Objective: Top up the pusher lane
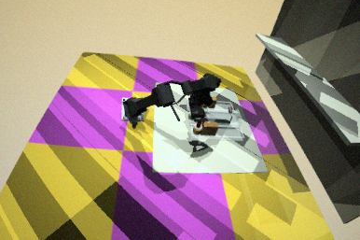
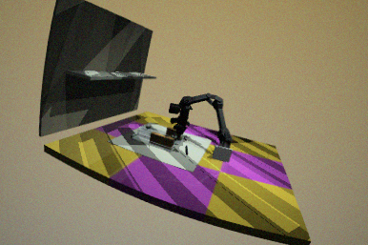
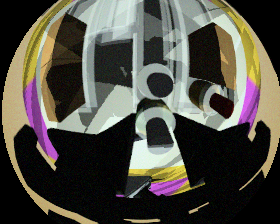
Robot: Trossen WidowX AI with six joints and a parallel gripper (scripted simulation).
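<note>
No writing can be read on anything. In the wrist view the end effector [image 3: 156, 136] is clamped on a pale dark-lidded jar [image 3: 158, 127]; a second matching jar [image 3: 156, 83] stands just beyond at 12 o'clock in the lane [image 3: 150, 22]. This view also shows a red-capped jar [image 3: 211, 97] standing at 3 o'clock. The top view cuts off the surface [image 1: 84, 105] at the bottom.
</note>
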